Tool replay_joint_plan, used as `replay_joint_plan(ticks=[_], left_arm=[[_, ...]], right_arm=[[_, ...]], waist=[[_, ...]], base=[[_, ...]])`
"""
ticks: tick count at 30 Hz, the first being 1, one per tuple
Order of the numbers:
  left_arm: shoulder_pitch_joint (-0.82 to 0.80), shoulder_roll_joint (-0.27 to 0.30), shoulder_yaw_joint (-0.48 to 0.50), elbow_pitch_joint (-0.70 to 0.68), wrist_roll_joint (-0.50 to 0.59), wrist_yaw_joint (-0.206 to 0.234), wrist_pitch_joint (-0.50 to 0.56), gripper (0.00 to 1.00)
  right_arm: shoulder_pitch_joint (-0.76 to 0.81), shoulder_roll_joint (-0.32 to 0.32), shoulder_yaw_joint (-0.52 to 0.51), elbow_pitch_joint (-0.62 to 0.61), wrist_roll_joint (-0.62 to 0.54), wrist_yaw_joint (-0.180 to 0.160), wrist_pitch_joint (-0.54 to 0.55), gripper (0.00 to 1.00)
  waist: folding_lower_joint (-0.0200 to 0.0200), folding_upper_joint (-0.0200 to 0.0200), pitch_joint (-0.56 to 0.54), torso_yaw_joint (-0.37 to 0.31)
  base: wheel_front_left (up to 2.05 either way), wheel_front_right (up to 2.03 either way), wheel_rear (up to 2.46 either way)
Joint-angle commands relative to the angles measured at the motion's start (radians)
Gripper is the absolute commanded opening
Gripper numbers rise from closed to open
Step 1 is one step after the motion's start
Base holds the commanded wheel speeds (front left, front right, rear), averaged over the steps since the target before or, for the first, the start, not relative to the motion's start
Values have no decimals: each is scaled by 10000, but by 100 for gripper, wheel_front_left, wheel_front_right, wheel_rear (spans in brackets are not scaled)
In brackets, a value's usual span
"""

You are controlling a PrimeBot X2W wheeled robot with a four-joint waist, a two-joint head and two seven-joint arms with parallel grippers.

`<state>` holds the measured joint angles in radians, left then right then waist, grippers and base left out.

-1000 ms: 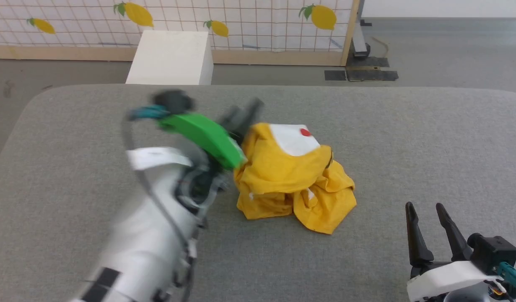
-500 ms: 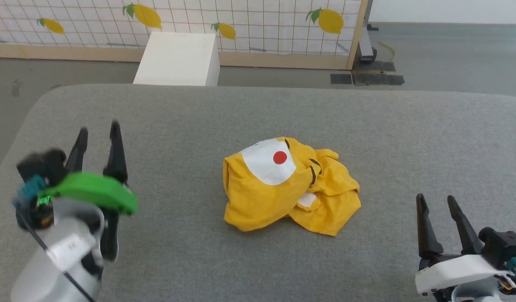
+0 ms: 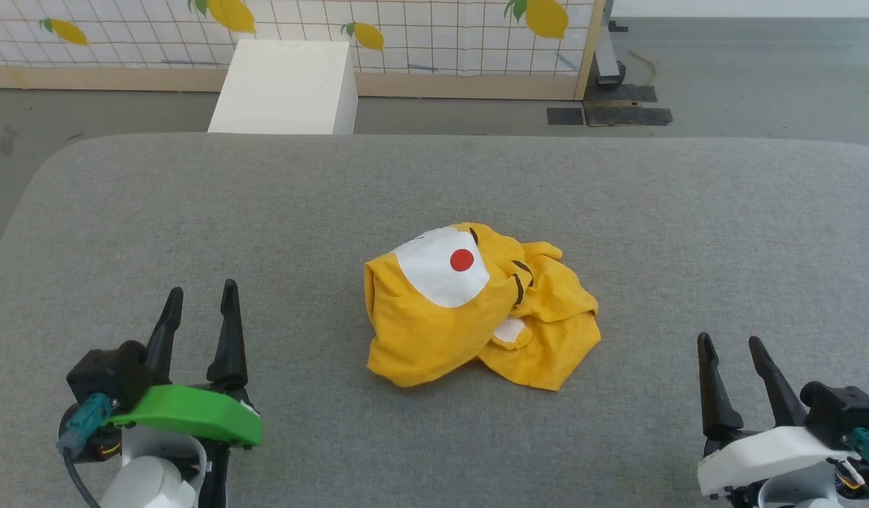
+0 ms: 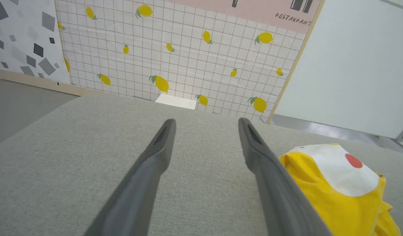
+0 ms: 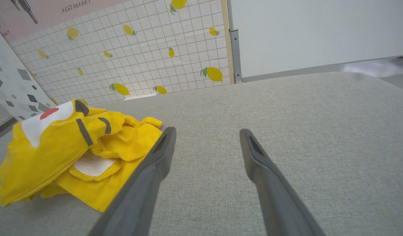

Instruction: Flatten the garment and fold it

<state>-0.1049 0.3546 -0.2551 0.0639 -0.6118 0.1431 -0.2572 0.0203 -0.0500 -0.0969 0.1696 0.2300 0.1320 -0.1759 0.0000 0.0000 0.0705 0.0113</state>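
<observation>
Nearest, the left gripper (image 3: 201, 288) and right gripper (image 3: 728, 339) are sitting with fingers parted and empty. One is well off to each side of the garment (image 3: 469, 314), probably so each can take an edge. The garment is lying crumpled mid-table (image 3: 434, 176), not yet flattened. Beyond the garment, past a white box (image 3: 286, 85), a pink sign (image 4: 293, 20) is showing "RESTAURANT".

One garment (image 3: 434, 331); left gripper (image 3: 202, 288), right gripper (image 3: 728, 339): two; one white box (image 3: 286, 85).
</observation>
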Motion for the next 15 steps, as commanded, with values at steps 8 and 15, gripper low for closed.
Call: replay_joint_plan(ticks=[8,15], left_arm=[[494,-761,875,-245,932,-965,-44,100],[458,-1278,1245,-194,1628,-1518,-45,100]], right_arm=[[-1044,-3,368,375,-141,-13,1372,100],[-3057,-3,1386,1686,-1183,-13,5568,100]], waist=[[0,0,174,55],[0,0,464,369]], base=[[0,0,0],[0,0,0]])
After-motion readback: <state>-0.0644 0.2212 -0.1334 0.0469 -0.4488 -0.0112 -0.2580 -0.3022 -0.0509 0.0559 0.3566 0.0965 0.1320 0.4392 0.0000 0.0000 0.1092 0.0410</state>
